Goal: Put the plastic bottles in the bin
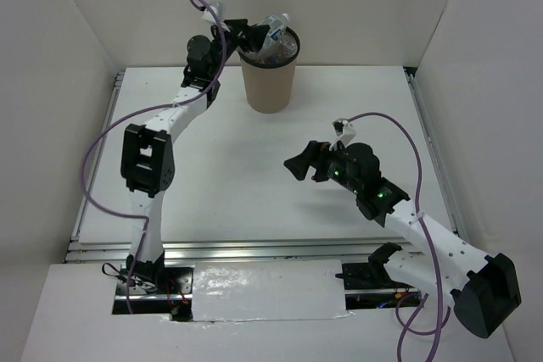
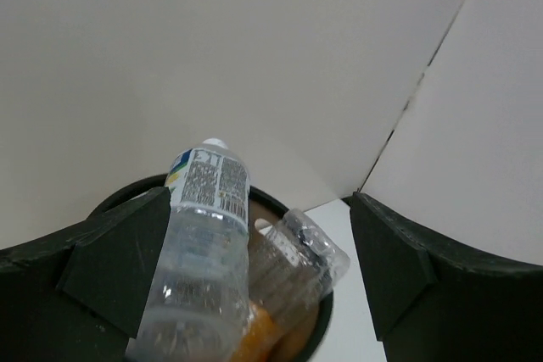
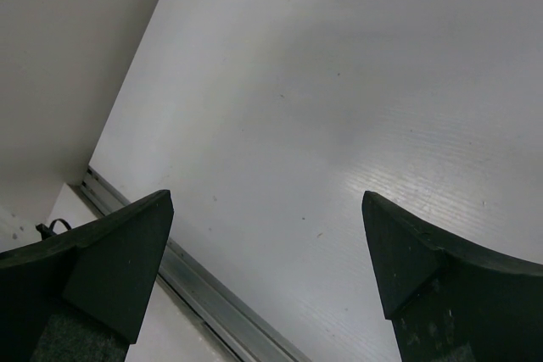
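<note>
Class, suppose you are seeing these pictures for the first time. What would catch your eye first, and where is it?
The brown bin at the far middle of the table, stuffed with plastic bottles poking above its rim. The left gripper hangs open right over it, a labelled bottle between its fingers. The right gripper hovers open over the table.

White arms (image 1: 188, 114) with black joints, black jaws, looping purple cables (image 1: 86, 163).
</note>
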`<move>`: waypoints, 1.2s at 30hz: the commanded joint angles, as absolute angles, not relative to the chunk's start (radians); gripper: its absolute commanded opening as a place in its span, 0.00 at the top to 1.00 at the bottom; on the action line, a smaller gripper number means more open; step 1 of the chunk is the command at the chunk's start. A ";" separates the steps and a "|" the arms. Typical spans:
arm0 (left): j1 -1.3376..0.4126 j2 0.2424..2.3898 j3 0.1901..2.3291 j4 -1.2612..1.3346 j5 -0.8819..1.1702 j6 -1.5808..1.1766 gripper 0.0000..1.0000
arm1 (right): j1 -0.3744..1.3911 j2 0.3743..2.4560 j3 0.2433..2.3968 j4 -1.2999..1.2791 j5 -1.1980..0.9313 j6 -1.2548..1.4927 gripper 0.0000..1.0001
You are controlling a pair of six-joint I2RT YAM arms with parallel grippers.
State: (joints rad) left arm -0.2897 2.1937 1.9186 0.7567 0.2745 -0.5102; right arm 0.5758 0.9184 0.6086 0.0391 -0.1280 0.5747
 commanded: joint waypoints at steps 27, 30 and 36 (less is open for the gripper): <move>-0.739 0.988 0.965 -0.137 -0.453 -0.460 0.01 | 0.640 0.831 0.681 -0.012 0.132 0.611 0.00; -0.793 0.988 0.948 -0.163 -0.456 -0.466 0.01 | 0.641 0.834 0.687 -0.018 0.141 0.606 0.00; -0.876 0.976 0.910 -0.121 -0.551 -0.436 0.00 | 0.640 0.839 0.687 -0.018 0.138 0.601 0.01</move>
State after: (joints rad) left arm -0.8566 0.9997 0.9203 -0.1772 -0.4953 -0.4484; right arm 0.6327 0.8448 0.6842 -0.0456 0.1135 0.6212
